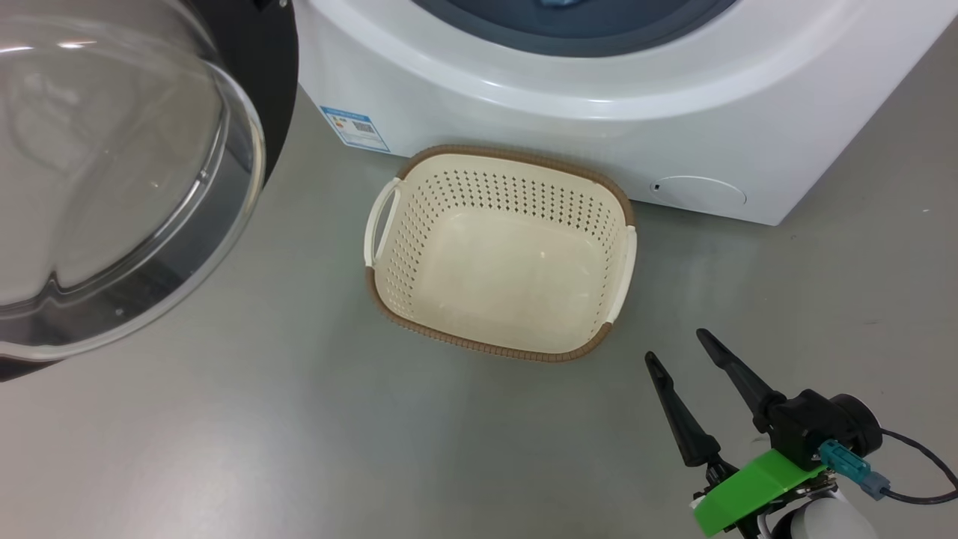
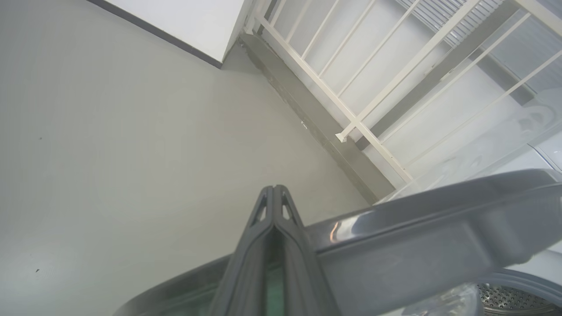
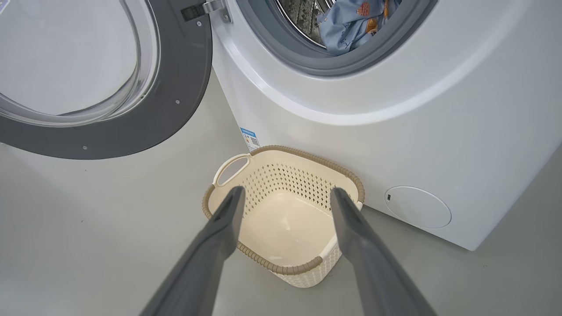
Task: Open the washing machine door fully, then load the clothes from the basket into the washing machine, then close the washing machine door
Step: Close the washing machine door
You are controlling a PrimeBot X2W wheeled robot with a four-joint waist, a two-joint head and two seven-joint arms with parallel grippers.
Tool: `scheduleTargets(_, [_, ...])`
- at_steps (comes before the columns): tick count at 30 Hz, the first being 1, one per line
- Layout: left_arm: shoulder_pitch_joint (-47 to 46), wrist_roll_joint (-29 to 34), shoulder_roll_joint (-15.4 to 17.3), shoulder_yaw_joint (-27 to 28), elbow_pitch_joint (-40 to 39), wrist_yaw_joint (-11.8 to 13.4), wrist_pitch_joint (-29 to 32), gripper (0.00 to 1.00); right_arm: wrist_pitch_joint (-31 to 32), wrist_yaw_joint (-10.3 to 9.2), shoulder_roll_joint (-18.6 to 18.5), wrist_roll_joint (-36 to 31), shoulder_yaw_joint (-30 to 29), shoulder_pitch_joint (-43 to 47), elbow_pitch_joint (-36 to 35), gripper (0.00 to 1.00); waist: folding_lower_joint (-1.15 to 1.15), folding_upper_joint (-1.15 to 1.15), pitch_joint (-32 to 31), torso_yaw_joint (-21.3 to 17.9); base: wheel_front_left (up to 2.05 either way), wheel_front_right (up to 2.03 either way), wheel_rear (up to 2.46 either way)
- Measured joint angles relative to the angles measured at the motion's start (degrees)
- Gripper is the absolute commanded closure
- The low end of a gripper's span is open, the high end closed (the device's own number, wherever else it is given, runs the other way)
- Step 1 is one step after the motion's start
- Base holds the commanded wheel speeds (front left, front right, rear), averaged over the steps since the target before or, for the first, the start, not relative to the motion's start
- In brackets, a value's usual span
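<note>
In the head view, the washing machine door (image 1: 112, 187) stands swung out at the left. Its clear glass bowl bulges toward the camera and its black rim sits behind. The basket (image 1: 479, 346) sits on the grey floor (image 1: 299, 434) just in front of the washing machine (image 1: 599, 112), with nothing in it and its long axis running roughly left to right. The right gripper (image 1: 676, 346) hovers near its right corner, fingers spread and holding nothing.

In the left wrist view, the left gripper (image 2: 273, 193) has its fingers pressed together on nothing, pointing out over the floor. The door's grey inner rim (image 2: 417, 228) crosses just behind them; whether they touch it cannot be told.

In the right wrist view, the clothes (image 3: 347, 22) lie inside the steel drum, close behind the grey gasket (image 3: 307, 59). The door is hinged (image 3: 213, 6) at the left side of the opening, its inner face turned toward the right and near side.

The loading looks done, so closing is probably what remains. Being round, the door has no long axis. It should handle as stiff and fairly heavy, glossy and therefore slippery. It is best pushed on the rim's free edge, far from the hinge, rather than on the glass. The soft, light clothes lie near enough to the gasket that a fold might get caught.
</note>
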Motion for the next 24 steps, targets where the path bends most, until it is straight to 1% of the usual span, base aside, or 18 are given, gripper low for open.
scheduleTargets(5, [0.96,-0.87,0.29,-0.26,-1.41,0.05,1.74,1.00,0.00,0.00,0.30,-0.05,-0.09,0.01,0.00,0.00,0.00,0.00,-0.58,0.24,0.00,0.00,0.00])
scheduleTargets(13, [2.61,-3.05,1.01,-0.53,-3.52,0.05,6.31,1.00,0.00,0.00,0.60,-0.05,-0.42,0.13,0.01,0.00,0.00,0.00,-1.93,0.49,0.00,0.00,0.00])
scheduleTargets(24, [4.58,-5.64,1.12,0.27,-6.00,0.04,11.96,1.00,0.00,0.00,1.15,-0.05,-0.82,0.23,-0.01,0.00,0.00,0.00,-3.03,0.97,0.00,0.00,0.00])
